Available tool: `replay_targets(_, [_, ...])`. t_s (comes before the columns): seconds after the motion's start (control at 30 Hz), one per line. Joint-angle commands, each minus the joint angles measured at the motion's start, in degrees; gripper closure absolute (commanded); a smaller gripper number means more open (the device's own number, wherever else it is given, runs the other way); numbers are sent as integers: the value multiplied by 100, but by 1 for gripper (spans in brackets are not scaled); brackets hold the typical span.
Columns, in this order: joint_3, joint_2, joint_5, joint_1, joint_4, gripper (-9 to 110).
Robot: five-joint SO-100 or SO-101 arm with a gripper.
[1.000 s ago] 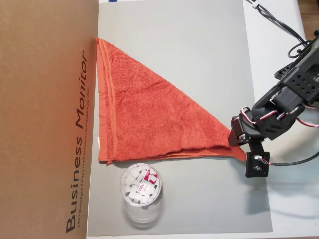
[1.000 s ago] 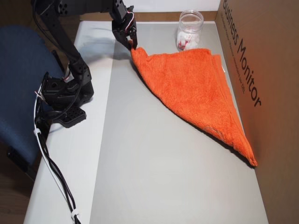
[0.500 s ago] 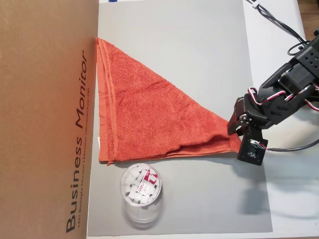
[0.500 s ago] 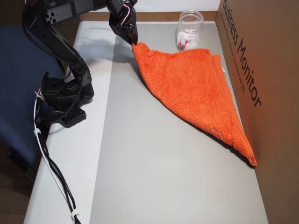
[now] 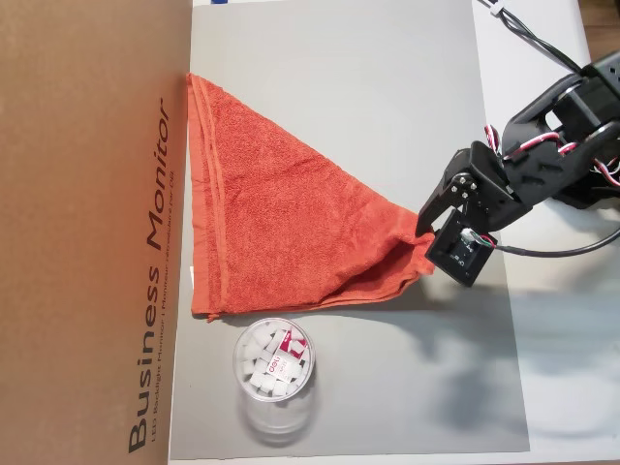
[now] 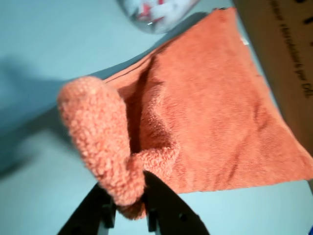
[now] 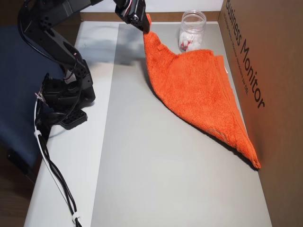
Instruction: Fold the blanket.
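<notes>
**Gripper Clamped on Raised Blanket Corner**

The gripper point(image 6: 128, 205) is closed on one corner of the blanket point(image 5: 281, 228), holding that corner raised above the grey mat point(image 5: 387, 97). The rest of the blanket lies as a folded triangle on the mat, one edge against the cardboard box point(image 5: 87, 232), just beside the clear jar point(image 5: 274, 363).

Bright even light; soft arm shadows on mat point(image 5: 387, 97); wrist view blurry, bluish cast.

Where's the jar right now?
In an overhead view the jar stands on the grey mat, just below the blanket's lower edge, beside the cardboard box.
</notes>
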Motion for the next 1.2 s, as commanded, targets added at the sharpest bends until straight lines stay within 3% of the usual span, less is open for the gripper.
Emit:
replay_targets(0.0, [-413, 132, 44, 237, -62, 102])
replay_targets(0.43, [-1020, 62, 404, 1318, -79, 102])
replay_targets(0.7, [-1969, -835, 773, 2013, -817, 102])
replay_targets(1.17, [-3375, -2057, 782, 3375, -835, 102])
